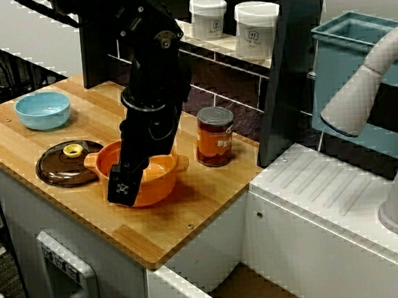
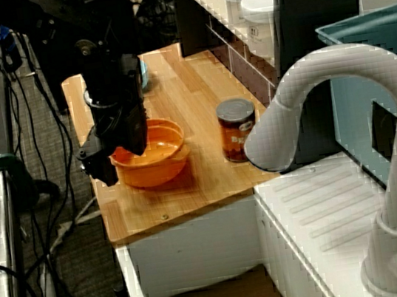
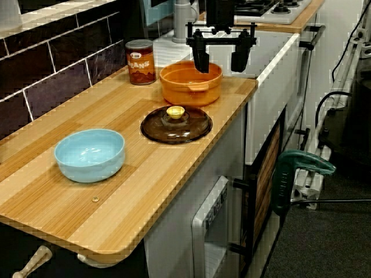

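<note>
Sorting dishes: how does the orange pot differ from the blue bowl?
The orange pot has side handles; the light blue bowl has none. The pot's wall is steep, the bowl's rounded. The open gripper hangs at the pot's rim, far from the bowl. Both stand upright on the counter.

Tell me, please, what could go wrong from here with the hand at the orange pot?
1. The open hand hangs at the outer rim of the orange pot, close to the edge of the counter; a finger catching the rim might tip or drag the pot off.
2. The beans can stands just beyond the pot; a shoved pot could knock it.
</note>
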Robot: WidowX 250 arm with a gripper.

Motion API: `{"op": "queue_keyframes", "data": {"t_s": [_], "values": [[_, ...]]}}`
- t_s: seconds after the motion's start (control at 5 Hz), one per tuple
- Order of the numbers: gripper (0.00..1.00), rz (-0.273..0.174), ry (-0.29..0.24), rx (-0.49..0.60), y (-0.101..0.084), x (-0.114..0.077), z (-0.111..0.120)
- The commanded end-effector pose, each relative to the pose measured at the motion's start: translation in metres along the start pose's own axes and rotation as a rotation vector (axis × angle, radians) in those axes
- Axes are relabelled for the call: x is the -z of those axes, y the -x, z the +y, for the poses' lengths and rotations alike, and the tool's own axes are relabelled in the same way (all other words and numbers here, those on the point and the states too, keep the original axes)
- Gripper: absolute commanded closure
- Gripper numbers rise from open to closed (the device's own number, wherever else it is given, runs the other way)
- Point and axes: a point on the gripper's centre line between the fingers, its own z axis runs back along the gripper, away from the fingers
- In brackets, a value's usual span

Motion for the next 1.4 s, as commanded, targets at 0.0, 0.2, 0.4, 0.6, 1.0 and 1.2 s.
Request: {"op": "queue_keyframes", "data": {"t_s": [0.0,0.2,0.4,0.6,1.0,1.2], "values": [[0.00,0.000,0.000,0.000,0.000,0.000,0.000],[0.00,-0.014,-0.003,-0.012,0.008,-0.005,-0.001],[0.00,-0.025,0.002,-0.005,0.013,-0.005,-0.003],[0.00,-0.030,0.014,-0.017,0.015,0.005,-0.002],[0.00,-0.111,0.113,-0.032,0.011,0.016,0.003],[0.66,-0.135,0.123,-0.039,0.007,0.016,0.008]]}}
